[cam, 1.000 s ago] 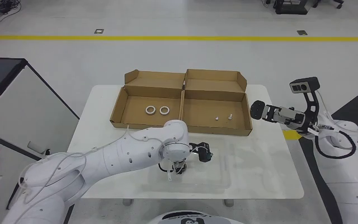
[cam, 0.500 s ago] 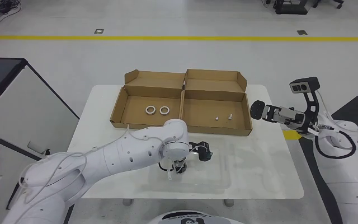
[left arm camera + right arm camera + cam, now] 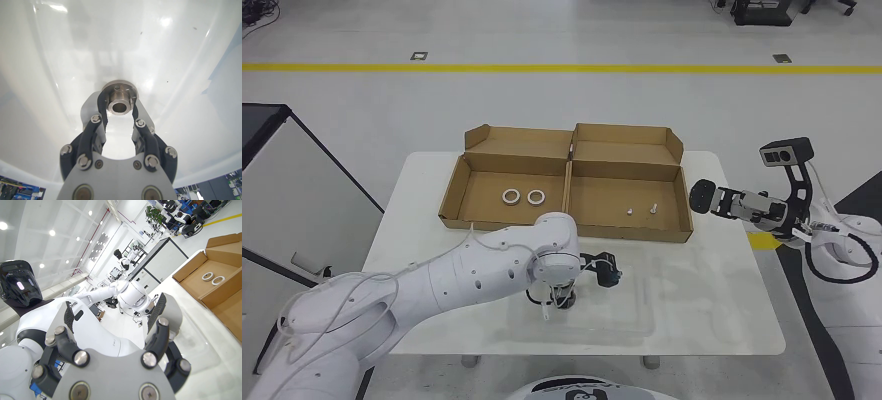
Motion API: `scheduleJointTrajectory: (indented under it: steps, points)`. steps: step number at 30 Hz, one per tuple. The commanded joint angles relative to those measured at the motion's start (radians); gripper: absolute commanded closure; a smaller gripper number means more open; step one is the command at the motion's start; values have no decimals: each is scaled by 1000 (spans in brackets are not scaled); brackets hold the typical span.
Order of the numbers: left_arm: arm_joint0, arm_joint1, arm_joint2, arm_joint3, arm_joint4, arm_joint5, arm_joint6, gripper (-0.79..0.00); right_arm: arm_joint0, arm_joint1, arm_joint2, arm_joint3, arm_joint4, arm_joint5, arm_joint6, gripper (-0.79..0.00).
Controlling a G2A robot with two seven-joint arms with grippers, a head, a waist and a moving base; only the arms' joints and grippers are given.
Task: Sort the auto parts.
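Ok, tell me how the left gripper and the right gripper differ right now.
The left gripper is part open around a metal hub; the right gripper is open and holds nothing. The left gripper is low inside the clear tray at the front of the table; the right gripper is held up near the table's edge, beside the cardboard box. Both are the same two-finger build.

The flanged hub [image 3: 119,100] is bare silver-grey steel. The left gripper [image 3: 118,106] has black ribbed pads [image 3: 102,111]. The 2 rings [image 3: 510,197] are white, the cardboard box [image 3: 454,190] plain brown, the table [image 3: 722,300] white.
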Motion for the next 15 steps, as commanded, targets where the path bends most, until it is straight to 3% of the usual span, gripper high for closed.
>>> scheduleJointTrajectory:
  steps: [1, 9, 12, 15]
  points:
    - [0, 0, 0, 0, 0, 0, 0, -326, 0, 0, 0, 0, 0, 0, 0, -785]
    - [2, 1, 0, 1, 9, 8, -8, -317, 0, 0, 0, 0, 0, 0, 0, -785]
    - [5, -2, 0, 8, 16, 6, -6, -194, 0, 0, 0, 0, 0, 0, 0, -785]
    - [5, -5, 0, 13, 21, 8, -8, 0, 0, 0, 0, 0, 0, 0, 0, -785]
